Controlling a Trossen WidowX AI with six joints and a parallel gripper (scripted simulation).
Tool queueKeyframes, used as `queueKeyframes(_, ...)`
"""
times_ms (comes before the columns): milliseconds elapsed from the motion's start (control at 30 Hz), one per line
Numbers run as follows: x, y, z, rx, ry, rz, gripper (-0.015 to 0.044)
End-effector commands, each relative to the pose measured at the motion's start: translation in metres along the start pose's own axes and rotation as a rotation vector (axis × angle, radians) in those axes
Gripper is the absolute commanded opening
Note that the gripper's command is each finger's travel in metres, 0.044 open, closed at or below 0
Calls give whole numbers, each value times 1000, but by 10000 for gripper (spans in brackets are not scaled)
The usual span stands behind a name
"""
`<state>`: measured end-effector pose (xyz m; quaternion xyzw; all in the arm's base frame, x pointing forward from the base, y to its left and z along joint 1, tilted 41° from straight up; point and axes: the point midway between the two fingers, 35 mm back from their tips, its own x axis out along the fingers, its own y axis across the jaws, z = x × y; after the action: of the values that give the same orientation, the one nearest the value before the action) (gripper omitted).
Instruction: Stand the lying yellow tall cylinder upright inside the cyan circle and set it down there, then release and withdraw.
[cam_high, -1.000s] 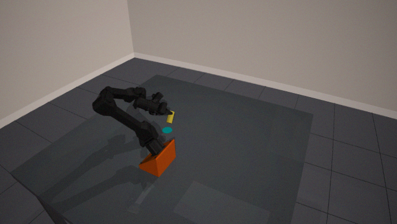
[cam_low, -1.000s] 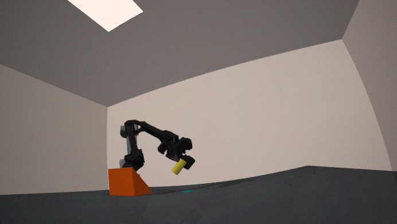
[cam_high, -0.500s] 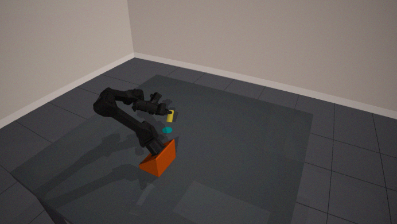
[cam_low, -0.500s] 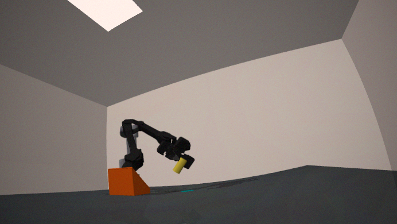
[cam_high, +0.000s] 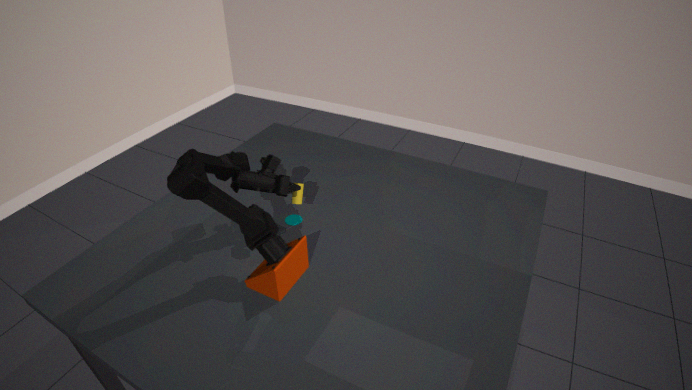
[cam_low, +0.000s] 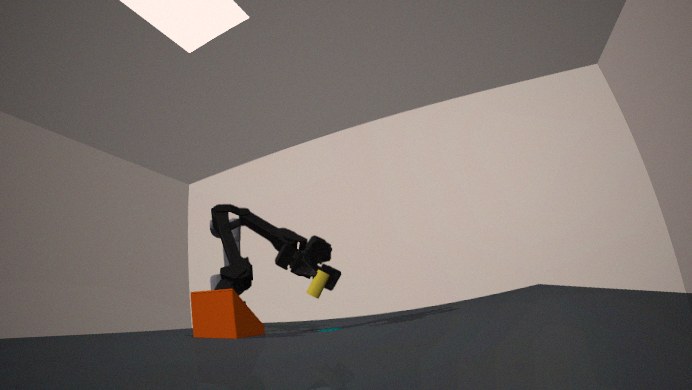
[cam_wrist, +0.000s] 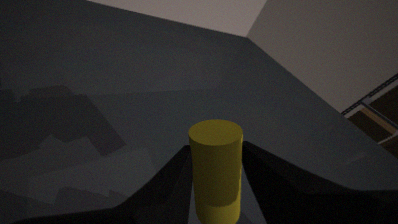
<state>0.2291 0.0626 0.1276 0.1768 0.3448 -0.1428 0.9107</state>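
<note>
The yellow tall cylinder (cam_high: 298, 195) (cam_low: 317, 285) (cam_wrist: 216, 170) is held in the air, clear of the table. In the exterior view it leans moderately, its top to the right and its bottom to the left. My gripper (cam_high: 297, 188) (cam_low: 321, 276) (cam_wrist: 215, 149) is shut on the cylinder, with one finger on each side of it in the wrist view. The cyan circle (cam_high: 293, 220) (cam_low: 329, 330) lies flat on the table, below the held cylinder in the exterior view. The circle does not show in the wrist view.
The orange wedge-shaped base (cam_high: 292, 272) (cam_low: 214, 314) of the arm stands on the dark table (cam_high: 425, 240), close to the cyan circle. Shadows of the arm fall across the table. The room's walls stand beyond the table.
</note>
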Motion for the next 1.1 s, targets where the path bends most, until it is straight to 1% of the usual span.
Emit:
queueKeyframes(0,-1,-1,0,17,-25,5,105)
queueKeyframes(1067,-13,2,5,165,-202,79,105)
